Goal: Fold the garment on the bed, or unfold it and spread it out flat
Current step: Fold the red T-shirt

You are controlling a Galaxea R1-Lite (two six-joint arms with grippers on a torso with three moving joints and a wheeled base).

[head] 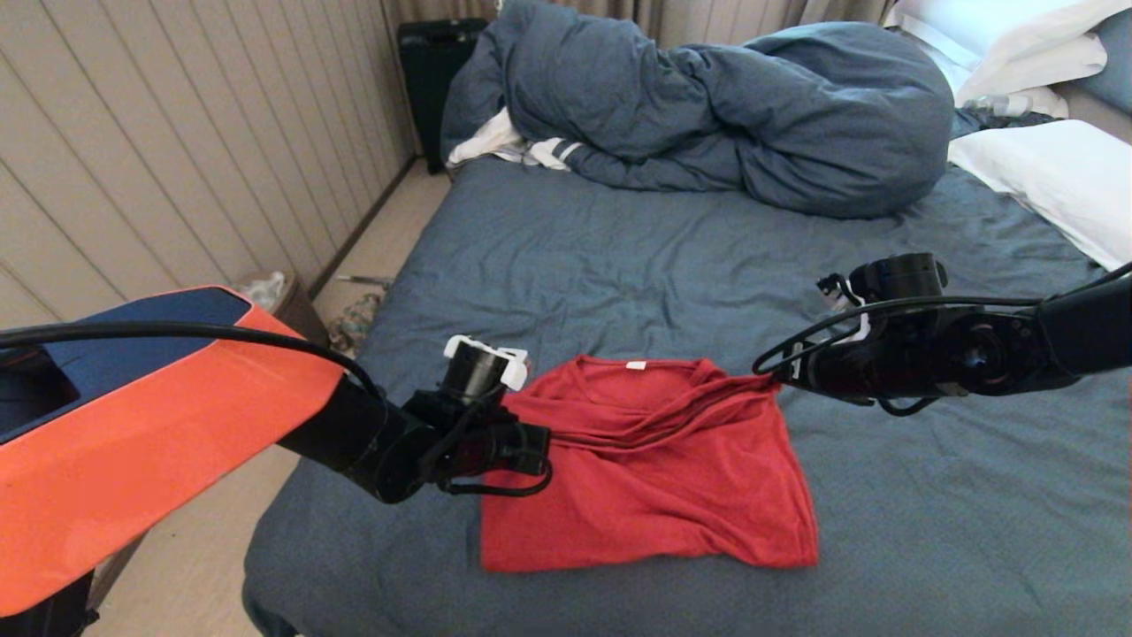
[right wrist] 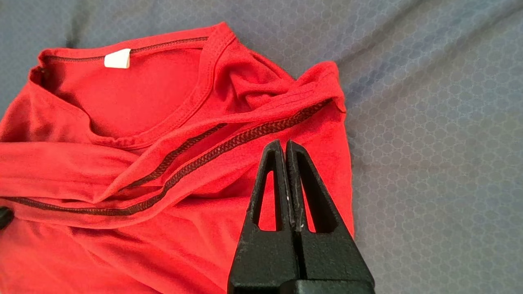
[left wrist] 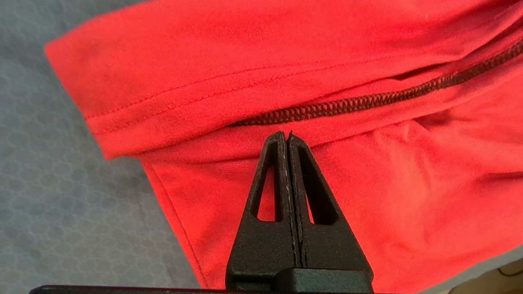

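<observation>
The red garment (head: pixel 654 478) lies partly folded near the front edge of the bed (head: pixel 619 257), neck away from me, with a white label (head: pixel 635 364) showing. A band of bunched folds with a dark inner seam (right wrist: pixel 229 143) runs across its upper part. My left gripper (head: pixel 546 440) is at the garment's left edge, shut, its tips over the red cloth (left wrist: pixel 367 183) beside a hemmed sleeve (left wrist: pixel 135 81). My right gripper (head: pixel 768 379) is at the upper right corner, also shut, its tips (right wrist: pixel 284 141) above the cloth. No cloth shows between either pair of fingers.
A bunched dark blue-grey duvet (head: pixel 707 106) fills the back of the bed, with a white striped cloth (head: pixel 522 146) at its left and white pillows (head: pixel 1052 177) at the right. A black case (head: pixel 433 62) stands by the panelled wall. Floor (head: pixel 371 239) runs along the bed's left side.
</observation>
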